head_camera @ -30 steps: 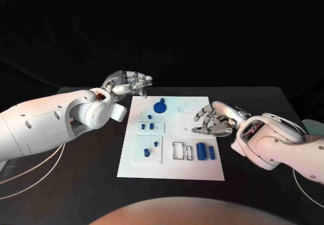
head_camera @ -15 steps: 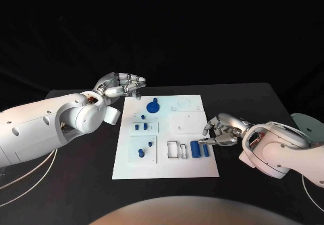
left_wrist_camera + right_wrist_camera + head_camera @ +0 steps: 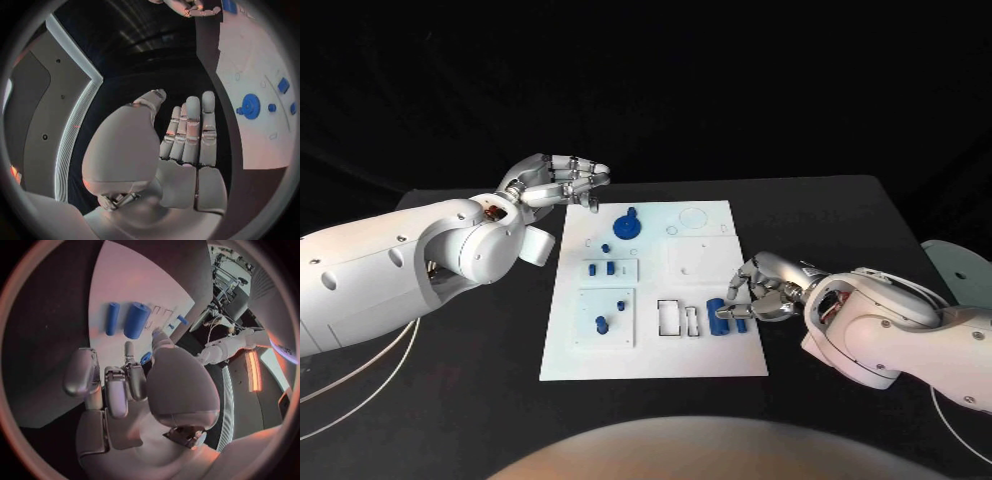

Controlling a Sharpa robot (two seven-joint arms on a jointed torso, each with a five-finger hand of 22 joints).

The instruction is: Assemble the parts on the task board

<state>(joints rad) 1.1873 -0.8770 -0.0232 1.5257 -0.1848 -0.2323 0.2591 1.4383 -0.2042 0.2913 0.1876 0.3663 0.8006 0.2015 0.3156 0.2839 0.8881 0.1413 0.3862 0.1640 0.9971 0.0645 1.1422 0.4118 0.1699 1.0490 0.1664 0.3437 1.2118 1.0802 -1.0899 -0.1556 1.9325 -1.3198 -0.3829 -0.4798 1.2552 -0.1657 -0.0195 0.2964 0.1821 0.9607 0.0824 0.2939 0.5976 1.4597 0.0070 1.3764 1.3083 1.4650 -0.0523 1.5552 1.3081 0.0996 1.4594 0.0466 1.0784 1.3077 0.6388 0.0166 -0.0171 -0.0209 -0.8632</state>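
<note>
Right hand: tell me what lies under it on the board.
Two blue cylinders lie side by side on the task board beneath the right hand. Its fingers stop short of their near ends, so there is no contact.

The right hand (image 3: 125,385) hangs over the white board (image 3: 125,285), fingers curled downward, nothing visibly held. Just beyond its fingertips (image 3: 129,347) two blue cylinders lie side by side: a thin one (image 3: 112,318) and a thick one (image 3: 136,320). A small blue peg (image 3: 182,319) stands farther along.
</note>
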